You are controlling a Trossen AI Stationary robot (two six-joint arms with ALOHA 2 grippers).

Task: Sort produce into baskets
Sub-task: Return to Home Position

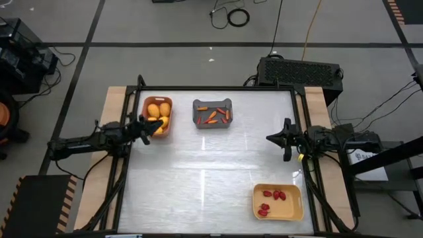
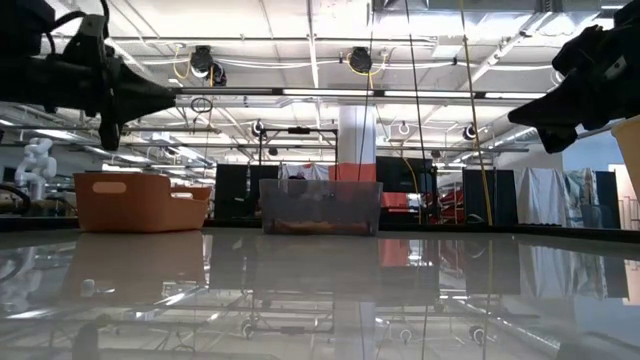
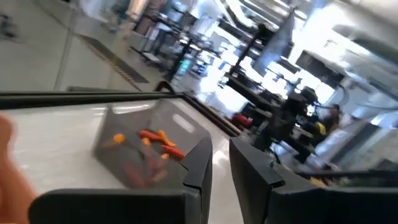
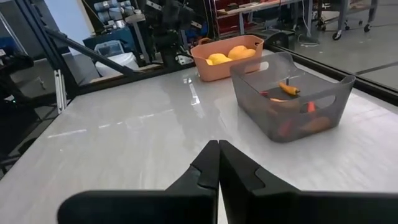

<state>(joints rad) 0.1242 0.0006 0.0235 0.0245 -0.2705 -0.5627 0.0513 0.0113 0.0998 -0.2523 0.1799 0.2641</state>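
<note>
Overhead, the white table (image 1: pixel 211 165) fills the middle of the frame, with one dark arm coming in from each side. The left gripper (image 1: pixel 151 125) hangs at the lower left corner of the orange-brown bin (image 1: pixel 169 120) in the upper left; its fingers (image 3: pixel 198 165) stand slightly apart and hold nothing. The right gripper (image 1: pixel 271 138) hovers over bare table at centre right, its fingers (image 4: pixel 205 171) pressed together and empty. The dark grey bin (image 1: pixel 212 104) sits at upper centre and the pale yellow bin (image 1: pixel 291 210) at lower right. Yellow-orange fruits (image 1: pixel 158 111) lie in the orange-brown bin, slim orange-red peppers (image 1: pixel 213 118) in the grey one, and small red pieces (image 1: pixel 272 196) in the yellow one.
</note>
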